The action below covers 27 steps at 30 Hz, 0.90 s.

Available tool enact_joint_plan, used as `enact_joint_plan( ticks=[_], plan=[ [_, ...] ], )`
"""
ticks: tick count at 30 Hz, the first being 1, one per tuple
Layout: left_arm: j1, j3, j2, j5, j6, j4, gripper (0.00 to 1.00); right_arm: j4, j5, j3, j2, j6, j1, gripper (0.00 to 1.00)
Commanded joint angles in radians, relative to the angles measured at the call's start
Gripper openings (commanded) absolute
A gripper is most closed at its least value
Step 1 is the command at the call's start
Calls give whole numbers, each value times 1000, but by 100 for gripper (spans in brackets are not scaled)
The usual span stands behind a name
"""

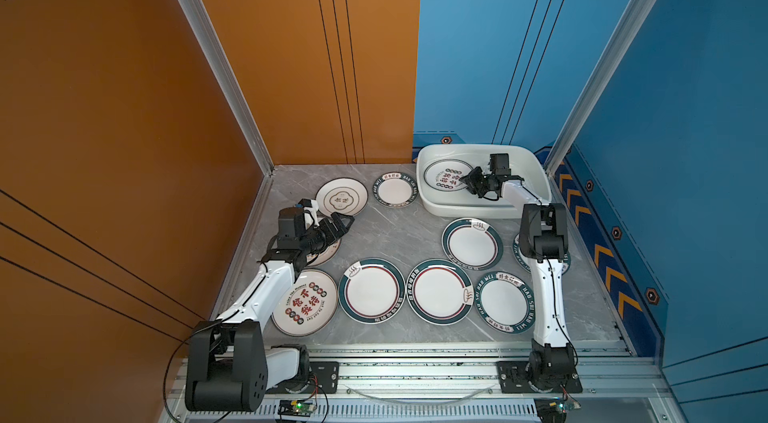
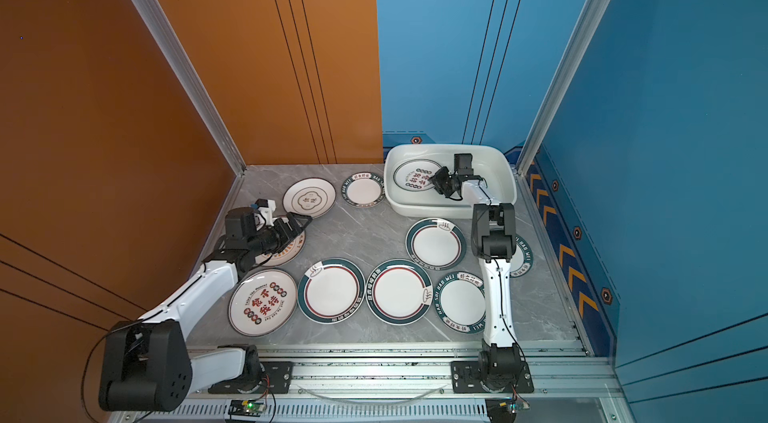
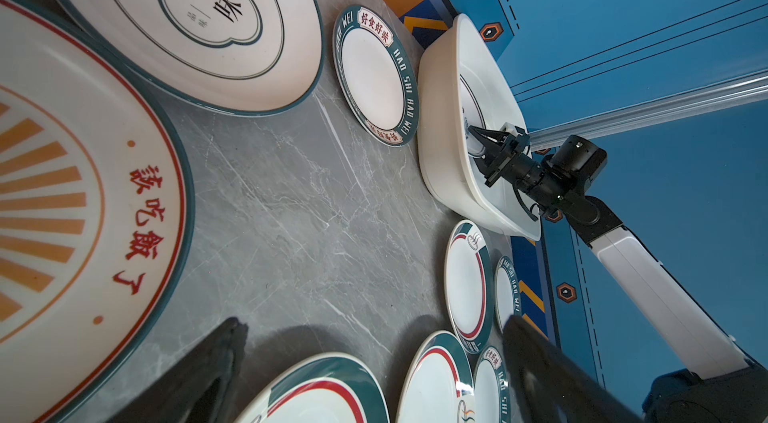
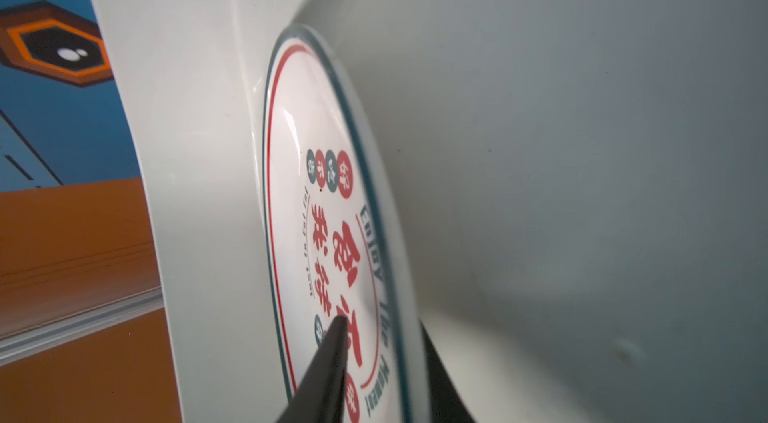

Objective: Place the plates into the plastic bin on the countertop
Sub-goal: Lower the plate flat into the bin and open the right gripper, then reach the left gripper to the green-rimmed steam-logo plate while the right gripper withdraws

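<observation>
Right jaws parted, plate (image 1: 436, 173) face-up in bin (image 1: 457, 211)

Grey marble bench (image 1: 399, 234), rails at edges. Far right corner: white bin (image 1: 465, 212). Just left of it, small lettered plate (image 1: 395, 189), then quatrefoil plate (image 1: 341, 197). Left side: sunburst plate (image 3: 62, 192), cream character plate (image 1: 309, 304) nearer the front. Front row: two red-lined plates (image 1: 371, 290) (image 1: 439, 291) nearly touching, front lettered plate (image 1: 503, 302) to their right. Third red-lined plate (image 1: 472, 243) in front of the bin; right-edge lettered plate (image 2: 521, 258) partly hidden.
</observation>
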Motion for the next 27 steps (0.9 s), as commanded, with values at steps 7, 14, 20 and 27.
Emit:
enact_joint_plan(
  ticks=[7,14,20,27],
  plan=[
    [5,-13,9,28,0,8,98,-179,102,24,-32,-108,-16,47],
    [-9,-3,14,28,2,-4,98,-375,258,93,-77,-249,-6,55],
    [-49,23,9,-11,16,-38,98,-439,470,66,-182,-390,28,56],
    [-197,133,104,-67,81,-70,98,-231,507,-263,-533,-437,53,55]
  ],
)
